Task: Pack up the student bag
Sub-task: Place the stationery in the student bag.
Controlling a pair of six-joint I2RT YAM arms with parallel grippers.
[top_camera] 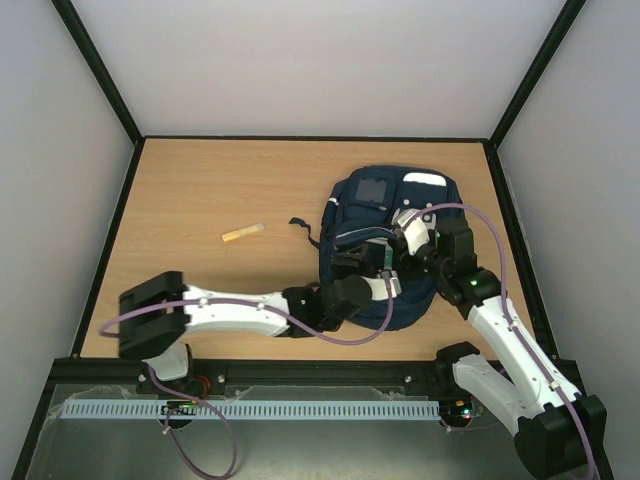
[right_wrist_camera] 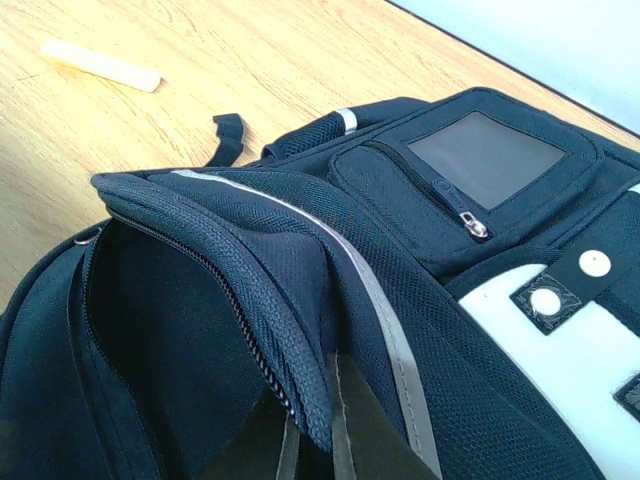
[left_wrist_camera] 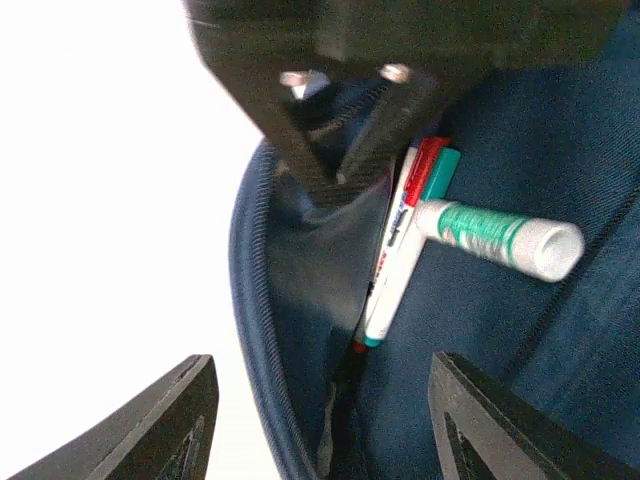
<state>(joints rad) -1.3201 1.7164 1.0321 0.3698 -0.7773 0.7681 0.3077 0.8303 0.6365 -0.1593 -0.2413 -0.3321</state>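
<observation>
The navy student bag (top_camera: 392, 215) lies at the right of the table, white patch up, its main compartment unzipped. My right gripper (top_camera: 408, 232) is shut on the raised flap edge (right_wrist_camera: 300, 330) and holds the opening up; its fingers (right_wrist_camera: 380, 440) pinch the fabric by the zip. My left gripper (top_camera: 384, 272) is at the opening, open and empty, its fingers (left_wrist_camera: 480, 420) wide apart over the bag's interior (left_wrist_camera: 470, 330). Inside lie two white markers, one with a red cap and one with a teal cap, and a green-and-white tube (left_wrist_camera: 495, 235).
A pale yellow stick (top_camera: 243, 233) lies on the wooden table left of the bag and also shows in the right wrist view (right_wrist_camera: 100, 65). A loose bag strap (top_camera: 300, 225) points toward it. Black frame posts border the table.
</observation>
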